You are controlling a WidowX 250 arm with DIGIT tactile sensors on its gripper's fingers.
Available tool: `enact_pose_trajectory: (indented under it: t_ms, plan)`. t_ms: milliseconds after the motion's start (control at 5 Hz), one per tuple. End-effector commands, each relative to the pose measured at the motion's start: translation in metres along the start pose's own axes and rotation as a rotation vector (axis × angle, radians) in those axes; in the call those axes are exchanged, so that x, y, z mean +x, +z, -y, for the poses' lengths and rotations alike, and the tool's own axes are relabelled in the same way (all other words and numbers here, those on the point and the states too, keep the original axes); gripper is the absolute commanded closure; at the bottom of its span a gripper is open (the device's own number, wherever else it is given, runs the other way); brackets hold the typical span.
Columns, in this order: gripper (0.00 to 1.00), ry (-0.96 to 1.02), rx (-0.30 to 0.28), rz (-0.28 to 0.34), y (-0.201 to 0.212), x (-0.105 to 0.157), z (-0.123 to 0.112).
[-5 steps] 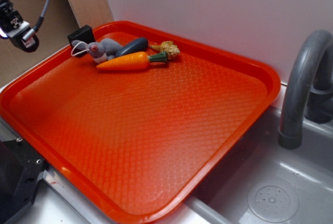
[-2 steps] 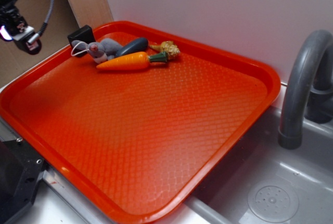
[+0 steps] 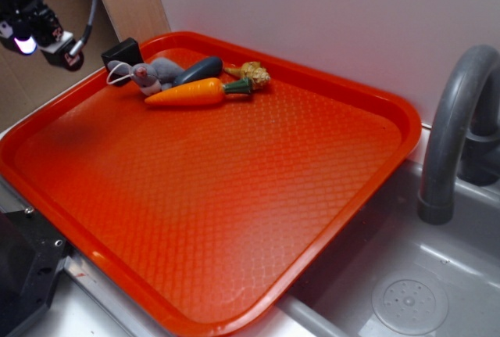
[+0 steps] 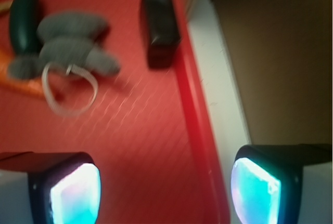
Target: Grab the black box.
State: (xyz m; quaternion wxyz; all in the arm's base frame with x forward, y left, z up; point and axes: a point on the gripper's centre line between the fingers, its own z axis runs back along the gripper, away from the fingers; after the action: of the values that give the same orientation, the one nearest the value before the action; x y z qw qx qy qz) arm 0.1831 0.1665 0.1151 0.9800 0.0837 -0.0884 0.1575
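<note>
Here the red tray (image 3: 328, 220) holds the black box (image 4: 159, 25) in its far corner against the rim, beside the grey plush mouse (image 4: 67, 47), a carrot (image 3: 195, 92) and a dark oval toy (image 4: 24, 17). The gripper (image 4: 165, 187) hangs spread open above the tray's edge, touching nothing.

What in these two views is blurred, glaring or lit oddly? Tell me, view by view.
Wrist view: soft throughout, the black box and grey mouse smeared, the open gripper pads glowing cyan. Exterior view: sharp and evenly lit, mild sheen on the red tray, a pink-white light glowing on the gripper.
</note>
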Motion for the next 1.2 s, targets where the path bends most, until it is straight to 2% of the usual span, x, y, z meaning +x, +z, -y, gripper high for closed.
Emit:
enact_pose_trajectory:
  t_ms: [0,400,600,1000]
  plan:
    - [0.00,0.094,0.004,0.059,0.009,0.035,-0.031]
    - [0.00,0.123,0.003,0.041,-0.014,0.063,-0.035]
    - [0.00,0.121,0.014,0.026,-0.027,0.077,-0.025]
    - [0.00,-0.001,-0.054,0.065,-0.046,0.089,0.014]
